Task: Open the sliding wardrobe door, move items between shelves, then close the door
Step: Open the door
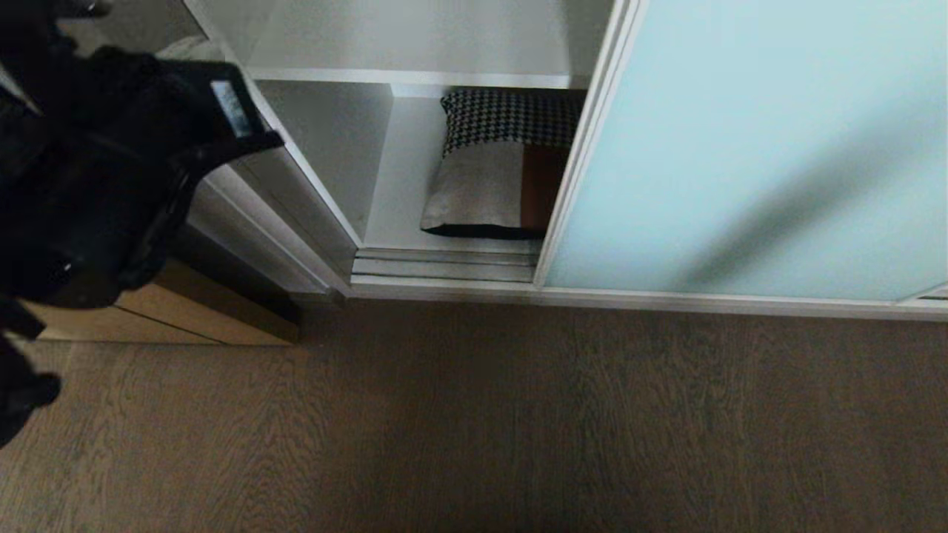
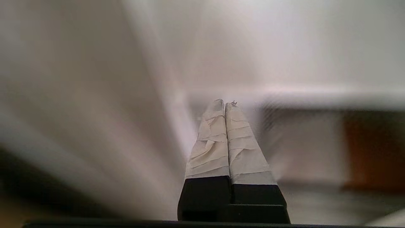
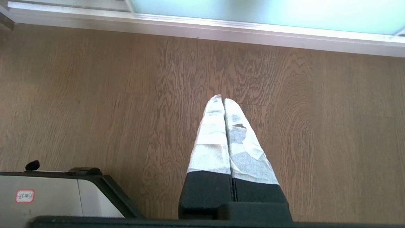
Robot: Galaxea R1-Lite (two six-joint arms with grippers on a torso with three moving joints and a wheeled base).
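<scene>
Wood floor (image 3: pixel 95 95) beneath right gripper (image 3: pixel 224 99), jaws pressed together, empty | left gripper (image 2: pixel 225 104) likewise closed, empty, cushion (image 1: pixel 500 174) just beyond its tips | sliding wardrobe door (image 1: pixel 755 148) partly open

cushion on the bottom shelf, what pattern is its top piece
Black-and-white houndstooth on the cushion, above plain grey and rust-orange pieces; clearest in the head view.

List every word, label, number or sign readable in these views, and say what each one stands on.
None can be read.
Small white sticker with a red border on the robot's grey base, right wrist view: marks too small to read.
Pale label on the left arm's black housing, head view: blurred, unreadable.
</scene>
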